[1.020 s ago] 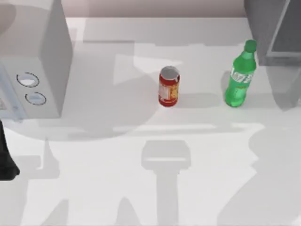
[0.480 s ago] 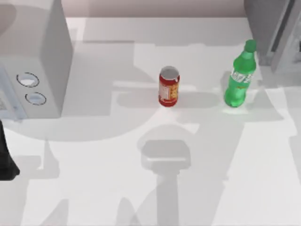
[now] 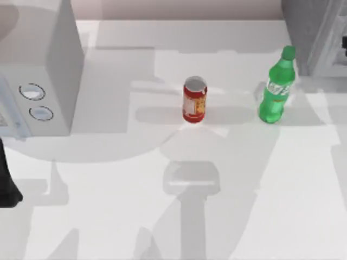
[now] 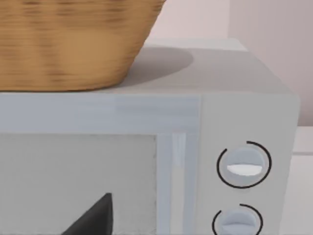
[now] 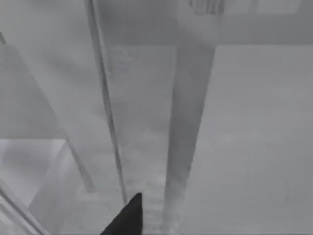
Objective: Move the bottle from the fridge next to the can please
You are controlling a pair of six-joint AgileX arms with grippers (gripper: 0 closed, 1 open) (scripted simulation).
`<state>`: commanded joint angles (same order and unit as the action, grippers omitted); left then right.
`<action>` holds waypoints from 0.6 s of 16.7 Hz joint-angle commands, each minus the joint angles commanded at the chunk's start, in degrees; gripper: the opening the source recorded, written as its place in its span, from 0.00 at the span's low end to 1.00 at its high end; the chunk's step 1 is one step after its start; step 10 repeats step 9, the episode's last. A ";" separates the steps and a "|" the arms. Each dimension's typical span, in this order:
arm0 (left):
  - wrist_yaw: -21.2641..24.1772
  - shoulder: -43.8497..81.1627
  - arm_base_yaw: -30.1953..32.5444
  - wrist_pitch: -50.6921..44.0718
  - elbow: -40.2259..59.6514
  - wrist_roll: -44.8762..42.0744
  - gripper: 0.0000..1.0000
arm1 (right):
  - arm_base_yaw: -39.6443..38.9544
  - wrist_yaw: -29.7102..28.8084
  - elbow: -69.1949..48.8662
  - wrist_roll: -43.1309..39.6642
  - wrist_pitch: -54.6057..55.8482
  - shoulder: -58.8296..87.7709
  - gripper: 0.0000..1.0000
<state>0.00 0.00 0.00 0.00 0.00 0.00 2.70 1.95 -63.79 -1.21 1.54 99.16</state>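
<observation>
The green bottle (image 3: 275,89) stands upright on the white table, right of the red can (image 3: 194,100) with a clear gap between them. Just behind and to the right of the bottle rises the grey fridge (image 3: 312,32) at the table's far right corner. Its pale door panel (image 5: 146,107) shows close up in the right wrist view, with a dark part of my right gripper (image 5: 124,219) in front of it. My left arm (image 3: 7,184) is parked at the table's left edge. A dark part of my left gripper (image 4: 94,218) faces the box with two dials.
A light grey box with two round dials (image 3: 38,81) fills the far left of the table. On top of that box (image 4: 244,98) sits a wicker basket (image 4: 73,44). Open tabletop (image 3: 190,216) lies in front of the can and bottle.
The fridge door has swung to the left, toward the fridge body, and shows more in the top view. Shadows on the table shifted. Bottle, can and left arm stayed put.
</observation>
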 joint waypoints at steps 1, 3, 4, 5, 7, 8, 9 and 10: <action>0.00 0.00 0.00 0.00 0.00 0.00 1.00 | -0.04 -0.02 -2.82 0.01 -0.57 2.23 1.00; 0.00 0.00 0.00 0.00 0.00 0.00 1.00 | -0.16 -0.03 -8.83 -0.01 -1.77 6.79 1.00; 0.00 0.00 0.00 0.00 0.00 0.00 1.00 | -0.23 -0.05 -11.71 -0.01 -2.34 8.91 1.00; 0.00 0.00 0.00 0.00 0.00 0.00 1.00 | -0.29 -0.06 -14.30 -0.02 -2.87 10.81 1.00; 0.00 0.00 0.00 0.00 0.00 0.00 1.00 | -0.37 -0.10 -18.00 -0.02 -3.68 13.66 1.00; 0.00 0.00 0.00 0.00 0.00 0.00 1.00 | -0.39 -0.11 -18.95 -0.02 -3.91 14.45 1.00; 0.00 0.00 0.00 0.00 0.00 0.00 1.00 | -0.40 -0.11 -19.29 -0.02 -4.00 14.74 1.00; 0.00 0.00 0.00 0.00 0.00 0.00 1.00 | -0.40 -0.11 -19.29 -0.02 -4.00 14.74 1.00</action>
